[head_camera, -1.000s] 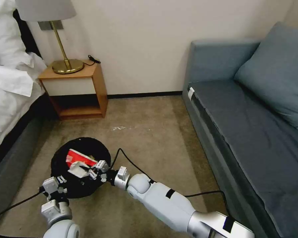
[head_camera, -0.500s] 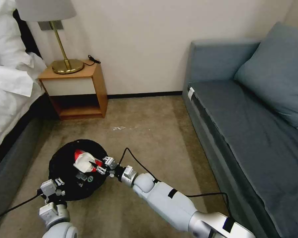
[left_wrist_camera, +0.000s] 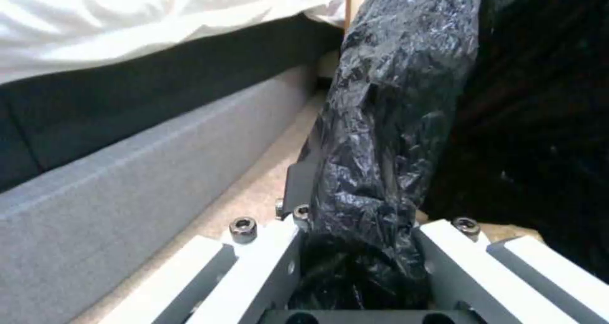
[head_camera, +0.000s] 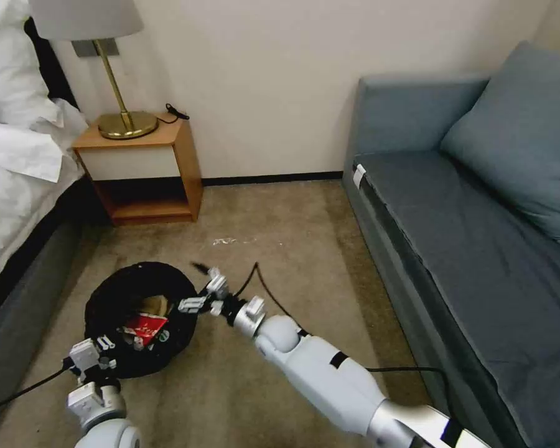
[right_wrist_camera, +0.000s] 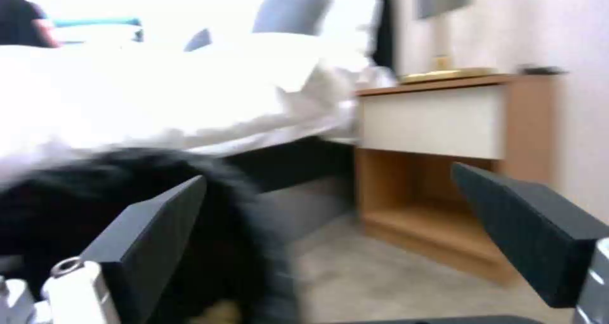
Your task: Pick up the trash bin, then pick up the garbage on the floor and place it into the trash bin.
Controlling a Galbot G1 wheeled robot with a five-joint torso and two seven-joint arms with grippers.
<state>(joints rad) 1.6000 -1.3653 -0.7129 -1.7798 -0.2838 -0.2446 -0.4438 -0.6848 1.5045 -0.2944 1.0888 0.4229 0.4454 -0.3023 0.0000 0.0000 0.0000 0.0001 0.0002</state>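
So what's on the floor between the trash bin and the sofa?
In the head view, the right gripper and its arm cross bare carpet between the trash bin and the sofa.

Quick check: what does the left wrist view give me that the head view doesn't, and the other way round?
Left wrist view alone: up close, the left gripper is shut on a fold of the black bag at the trash bin rim, with the bed base beside it.
Head view alone: the bin's inside, holding the red-and-white wrapper and the tan paper; the right gripper open by the bin's rim; the nightstand and the sofa.
Both: the bin with its bag, the left gripper at its rim, the carpet, the bed.
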